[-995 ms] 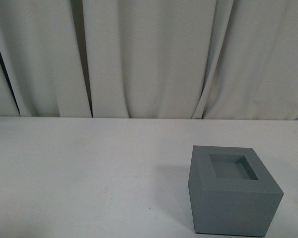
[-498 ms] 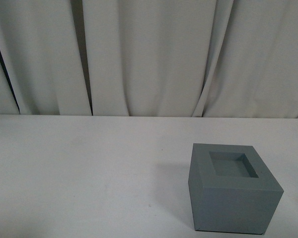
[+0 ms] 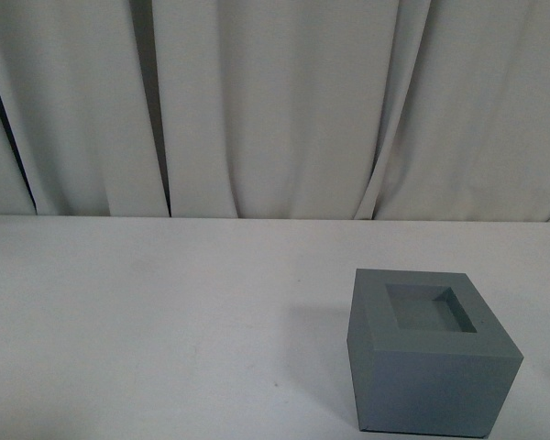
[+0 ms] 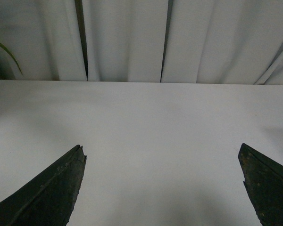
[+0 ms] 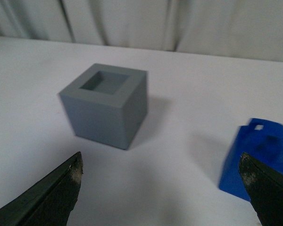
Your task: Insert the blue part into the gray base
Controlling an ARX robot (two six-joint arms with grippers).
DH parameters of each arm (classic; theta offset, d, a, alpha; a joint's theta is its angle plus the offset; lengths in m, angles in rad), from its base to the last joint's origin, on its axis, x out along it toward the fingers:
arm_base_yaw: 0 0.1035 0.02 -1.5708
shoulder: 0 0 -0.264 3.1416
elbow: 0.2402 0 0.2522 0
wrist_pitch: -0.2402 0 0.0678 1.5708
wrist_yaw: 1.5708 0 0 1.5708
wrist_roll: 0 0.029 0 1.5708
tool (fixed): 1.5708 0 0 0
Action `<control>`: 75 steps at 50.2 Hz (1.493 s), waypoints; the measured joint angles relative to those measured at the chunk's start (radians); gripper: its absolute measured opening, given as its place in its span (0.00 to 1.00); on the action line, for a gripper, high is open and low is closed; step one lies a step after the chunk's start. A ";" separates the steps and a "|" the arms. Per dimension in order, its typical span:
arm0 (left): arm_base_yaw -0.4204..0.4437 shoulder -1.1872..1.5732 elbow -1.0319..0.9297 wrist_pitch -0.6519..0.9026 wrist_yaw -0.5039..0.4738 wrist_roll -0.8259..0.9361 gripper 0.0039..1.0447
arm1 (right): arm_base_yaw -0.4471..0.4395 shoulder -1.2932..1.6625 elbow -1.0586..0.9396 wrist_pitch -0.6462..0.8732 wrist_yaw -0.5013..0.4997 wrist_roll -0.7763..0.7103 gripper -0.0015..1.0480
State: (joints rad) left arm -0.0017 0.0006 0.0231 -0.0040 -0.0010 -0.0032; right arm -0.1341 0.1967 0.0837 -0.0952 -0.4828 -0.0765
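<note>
**Beside the gray base, the blue part is waiting to go in**

Away from the gray base, the left gripper is hanging over bare white table. Its two dark fingers are spreading wide apart and are holding nothing. Its camera is not showing the gray base or the blue part at all.

Moving on to the gray base itself, it is sitting flat on the table, in front of the white curtain. The square hole in its top is facing up and is looking empty. Nothing is touching the gray base.

Moving on again, the right gripper is hanging near the gray base. Its fingers are also spreading wide apart, with nothing between them. The blue part is standing on the table, apart from the gray base and not touching it. It is looking a little blurry in the right wrist view, so its small holes are hard to make out. The front view is not showing the blue part.

So the job is only just starting, I am guessing. Nobody is holding the blue part yet. What is left is picking the blue part up, carrying it over the gray base, lining it up with the square hole and pushing it down inside.
</note>
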 joint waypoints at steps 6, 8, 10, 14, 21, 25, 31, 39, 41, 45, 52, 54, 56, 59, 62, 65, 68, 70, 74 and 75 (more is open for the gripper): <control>0.000 0.000 0.000 0.000 0.000 0.000 0.94 | 0.006 0.169 0.130 0.013 -0.050 -0.031 0.93; 0.000 0.000 0.000 0.000 0.001 0.000 0.94 | 0.006 0.243 0.198 -0.009 -0.061 -0.061 0.93; 0.000 0.000 0.000 0.000 0.001 0.000 0.94 | 0.002 0.327 0.267 -0.040 -0.083 -0.106 0.93; 0.000 0.000 0.000 0.000 0.001 0.000 0.94 | -0.003 0.465 0.396 -0.121 -0.091 -0.187 0.93; 0.000 0.000 0.000 0.000 0.001 0.000 0.94 | -0.019 0.726 0.673 -0.437 -0.127 -0.459 0.93; 0.000 0.000 0.000 0.000 0.001 0.000 0.94 | -0.040 0.886 0.853 -0.623 -0.117 -0.647 0.93; 0.000 0.000 0.000 0.000 0.001 0.000 0.94 | -0.058 1.074 1.082 -0.852 -0.022 -0.947 0.93; 0.000 0.000 0.000 0.000 0.001 0.000 0.94 | -0.069 1.180 1.211 -1.004 0.066 -1.158 0.93; 0.000 0.000 0.000 0.000 0.001 0.000 0.94 | -0.070 1.207 1.237 -1.036 0.095 -1.212 0.93; 0.000 0.000 0.000 0.000 0.001 0.000 0.94 | -0.069 1.267 1.281 -1.075 0.171 -1.304 0.93; 0.000 0.000 0.000 0.000 0.001 0.000 0.94 | -0.055 1.347 1.300 -1.098 0.276 -1.368 0.93; 0.000 0.000 0.000 0.000 0.001 0.000 0.94 | -0.047 1.373 1.309 -1.101 0.296 -1.377 0.93; 0.000 0.000 0.000 0.000 0.001 0.000 0.94 | -0.040 1.392 1.318 -1.101 0.311 -1.379 0.93; 0.000 0.000 0.000 0.000 0.001 0.000 0.94 | -0.033 1.427 1.332 -1.101 0.339 -1.379 0.93; 0.000 0.000 0.000 0.000 0.001 0.000 0.94 | -0.025 1.463 1.350 -1.101 0.359 -1.378 0.93; 0.000 0.000 0.000 0.000 0.001 0.000 0.94 | -0.021 1.481 1.359 -1.096 0.367 -1.378 0.93; 0.000 0.000 0.000 0.000 0.001 0.000 0.94 | -0.016 1.497 1.360 -1.089 0.386 -1.378 0.93; 0.000 0.000 0.000 0.000 0.001 0.000 0.94 | -0.012 1.508 1.361 -1.091 0.392 -1.378 0.93; 0.000 0.000 0.000 0.000 0.001 0.000 0.94 | -0.005 1.532 1.361 -1.100 0.405 -1.379 0.93; 0.000 0.000 0.000 0.000 0.001 0.000 0.94 | -0.004 1.535 1.361 -1.100 0.414 -1.380 0.93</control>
State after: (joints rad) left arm -0.0017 0.0006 0.0231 -0.0040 -0.0002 -0.0032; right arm -0.1383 1.7313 1.4448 -1.1954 -0.0689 -1.4563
